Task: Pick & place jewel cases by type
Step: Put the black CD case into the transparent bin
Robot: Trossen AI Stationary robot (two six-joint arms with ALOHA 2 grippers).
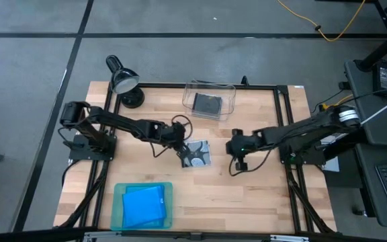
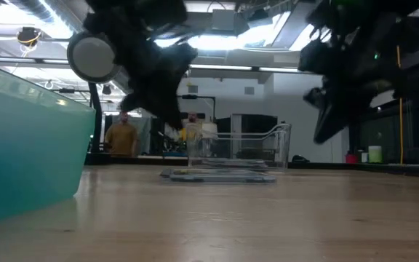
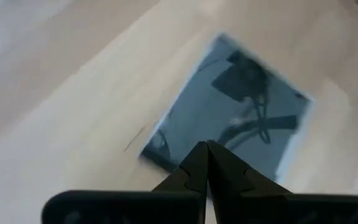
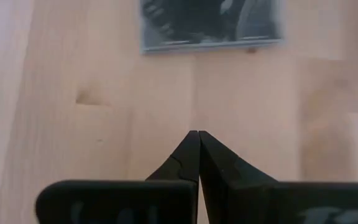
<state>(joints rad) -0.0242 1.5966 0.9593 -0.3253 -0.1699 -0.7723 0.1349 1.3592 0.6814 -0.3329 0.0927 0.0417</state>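
Both grippers poised beside one square dark grey jewel case (image 1: 197, 153).
Left gripper (image 1: 184, 154) fingers pressed together over its edge; right gripper (image 1: 240, 163) fingers likewise together, above bare wooden counter (image 1: 247, 195).

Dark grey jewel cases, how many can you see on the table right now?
2: one dark grey case lies mid-table under the left gripper; another sits inside the clear bin. More may be stacked beneath either.

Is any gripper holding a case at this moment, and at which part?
Nothing is held. The left gripper is shut above the grey case on the table; the right gripper is shut over bare wood beside it.
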